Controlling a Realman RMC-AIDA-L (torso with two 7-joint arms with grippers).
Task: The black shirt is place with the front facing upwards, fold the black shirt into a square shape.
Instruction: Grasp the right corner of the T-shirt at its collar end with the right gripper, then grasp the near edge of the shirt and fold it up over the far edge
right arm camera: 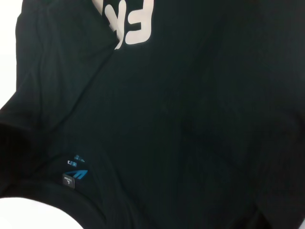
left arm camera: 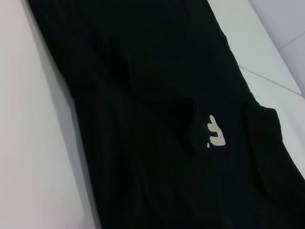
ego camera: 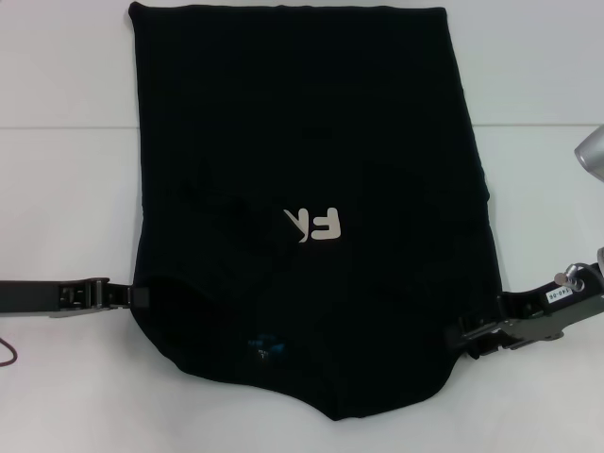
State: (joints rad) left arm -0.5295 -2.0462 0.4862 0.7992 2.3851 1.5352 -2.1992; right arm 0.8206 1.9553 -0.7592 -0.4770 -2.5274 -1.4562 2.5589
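The left tool (ego camera: 140, 296) sits at the left edge of the black shirt (ego camera: 311, 142), near its collar end; its tips touch the cloth, apparently pinching the hem, though the dark fabric makes that hard to confirm. The right tool (ego camera: 469, 338) meets the shirt's right edge opposite, and I cannot tell how its tips stand. The shirt lies flat on the white tabletop (ego camera: 66, 170), sides folded in, with partial off-white lettering (ego camera: 314, 225) and a blue neck label (ego camera: 262, 343) showing.

I'm seeing a white table (ego camera: 66, 189) lying under everything; a thin dark cord (ego camera: 8, 356) is curling at the table's left edge.
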